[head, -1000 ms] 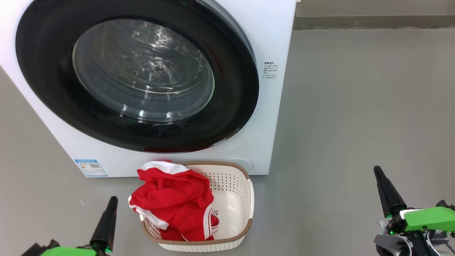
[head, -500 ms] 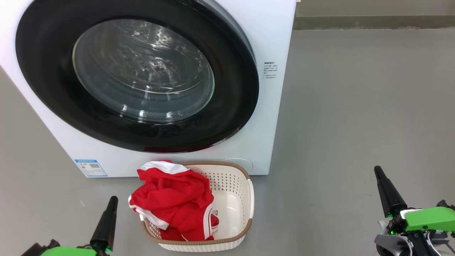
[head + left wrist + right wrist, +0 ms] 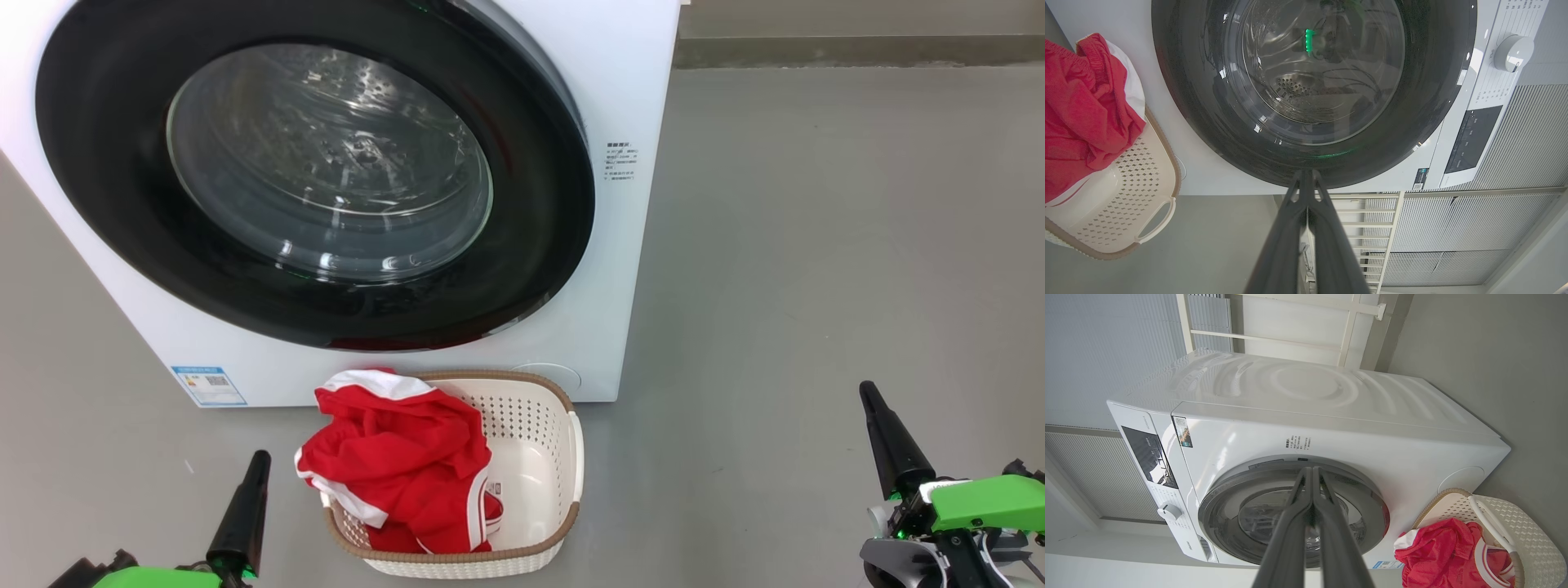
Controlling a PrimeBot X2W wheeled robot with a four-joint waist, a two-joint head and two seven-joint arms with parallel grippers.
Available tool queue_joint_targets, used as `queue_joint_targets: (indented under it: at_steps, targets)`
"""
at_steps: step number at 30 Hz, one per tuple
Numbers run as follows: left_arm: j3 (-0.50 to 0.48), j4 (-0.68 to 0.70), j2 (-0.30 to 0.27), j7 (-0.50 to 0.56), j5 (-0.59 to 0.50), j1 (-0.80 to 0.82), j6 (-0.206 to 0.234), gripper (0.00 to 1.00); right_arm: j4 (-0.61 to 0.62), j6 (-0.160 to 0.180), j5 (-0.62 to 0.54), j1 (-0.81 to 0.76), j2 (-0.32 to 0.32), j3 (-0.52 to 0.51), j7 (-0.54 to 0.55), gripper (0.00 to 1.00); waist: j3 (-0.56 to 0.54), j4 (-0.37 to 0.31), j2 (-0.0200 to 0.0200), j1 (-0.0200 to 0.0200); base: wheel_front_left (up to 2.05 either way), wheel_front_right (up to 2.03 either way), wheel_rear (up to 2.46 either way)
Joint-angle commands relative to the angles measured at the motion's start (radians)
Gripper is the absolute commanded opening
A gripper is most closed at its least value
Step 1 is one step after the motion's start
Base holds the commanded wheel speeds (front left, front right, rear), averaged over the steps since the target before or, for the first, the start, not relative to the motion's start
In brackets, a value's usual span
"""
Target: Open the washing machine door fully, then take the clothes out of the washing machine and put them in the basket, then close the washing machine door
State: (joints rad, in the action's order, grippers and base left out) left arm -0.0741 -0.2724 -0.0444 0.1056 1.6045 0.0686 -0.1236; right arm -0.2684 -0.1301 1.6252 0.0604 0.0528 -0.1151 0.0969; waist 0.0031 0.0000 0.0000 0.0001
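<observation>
Upper left: glossy black-rimmed round glass door [image 3: 106,163] sat flush on white boxy washing machine [image 3: 629,73]; latch possibly uncaught. Bottom centre: red white-trimmed clothes [image 3: 400,465] lay in cream perforated basket [image 3: 543,457]. Lower left, left claw [image 3: 260,459]; lower right, right claw [image 3: 867,390]: both closed, empty. Closing step seemed done; next: confirm latch.

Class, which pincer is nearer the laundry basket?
Left. The left pincer sits close to the left of the basket, not touching; the right pincer is far off to its right.
</observation>
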Motion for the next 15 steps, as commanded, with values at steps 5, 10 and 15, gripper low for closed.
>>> queue_joint_targets:
  at_steps: [5,10,15]
  targets:
    - [-0.037,0.027,-0.009,0.005,0.007,0.039,-0.007,0.00,0.024,-0.001,-0.005,0.046,0.008,0.016,0.005,0.00,0.000,0.000,0.0000,0.0000,0.00,0.00,0.00]
    - [-0.037,0.027,-0.008,0.006,0.006,0.039,-0.007,0.00,0.024,-0.001,-0.006,0.046,0.007,0.015,0.006,0.00,0.000,0.000,0.0000,0.0000,0.00,0.00,0.00]
    - [-0.037,0.027,-0.008,0.006,0.006,0.039,-0.007,0.00,0.024,-0.001,-0.006,0.046,0.007,0.014,0.006,0.00,0.000,0.000,0.0000,0.0000,0.00,0.00,0.00]
